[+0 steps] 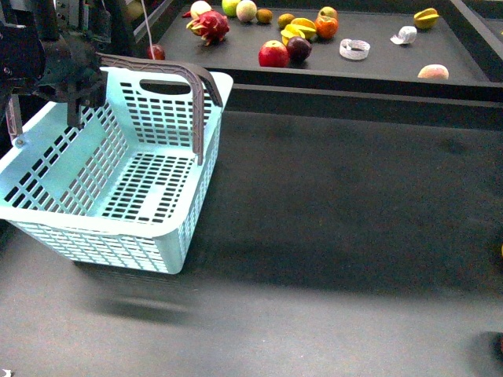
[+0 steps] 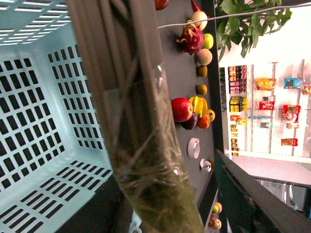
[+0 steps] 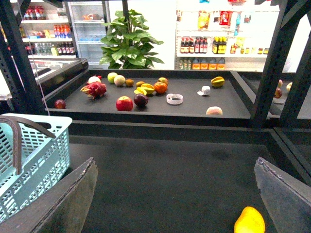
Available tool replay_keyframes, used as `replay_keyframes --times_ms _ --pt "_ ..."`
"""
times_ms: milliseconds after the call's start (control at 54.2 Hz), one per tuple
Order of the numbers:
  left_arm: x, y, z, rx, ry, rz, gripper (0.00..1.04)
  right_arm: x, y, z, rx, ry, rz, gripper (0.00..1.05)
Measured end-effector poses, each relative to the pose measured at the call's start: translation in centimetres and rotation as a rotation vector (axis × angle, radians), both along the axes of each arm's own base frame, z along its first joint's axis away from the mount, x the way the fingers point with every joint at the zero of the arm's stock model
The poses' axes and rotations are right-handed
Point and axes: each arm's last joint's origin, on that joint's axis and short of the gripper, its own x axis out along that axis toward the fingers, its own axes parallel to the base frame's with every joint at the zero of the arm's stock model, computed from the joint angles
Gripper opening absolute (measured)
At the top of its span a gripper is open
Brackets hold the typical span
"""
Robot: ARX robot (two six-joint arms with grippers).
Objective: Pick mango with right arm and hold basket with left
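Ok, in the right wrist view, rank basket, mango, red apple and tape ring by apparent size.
1. basket, partly cropped by the frame.
2. mango, nearest the camera, so its true rank is unsure.
3. red apple and tape ring: look alike, unranked.

Dark grey matte desk (image 1: 338, 204), with a light turquoise basket (image 1: 118, 188) tilted over its left edge and a blurred shadow (image 1: 137, 306) on the surface just below. By the right edge, well apart from the basket, a smooth yellow-orange mango (image 3: 250, 221) lying alone. Beyond the far edge, a raised dark tray (image 1: 377, 67) bearing a red apple (image 1: 273, 54), a dragon fruit (image 1: 209, 26), a star fruit (image 1: 427, 17) and a white ring (image 1: 354, 49).
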Motion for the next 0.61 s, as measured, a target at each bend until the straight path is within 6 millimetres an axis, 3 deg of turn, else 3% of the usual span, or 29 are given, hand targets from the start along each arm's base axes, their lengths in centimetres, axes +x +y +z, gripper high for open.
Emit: replay_keyframes --times_ms 221,609 --pt "0.4 0.2 -0.3 -0.052 0.007 0.025 0.12 0.0 0.0 0.0 0.0 0.0 0.0 0.96" --pt "1.0 0.3 0.7 -0.051 0.009 0.035 0.09 0.0 0.0 0.0 0.0 0.0 0.0 0.96"
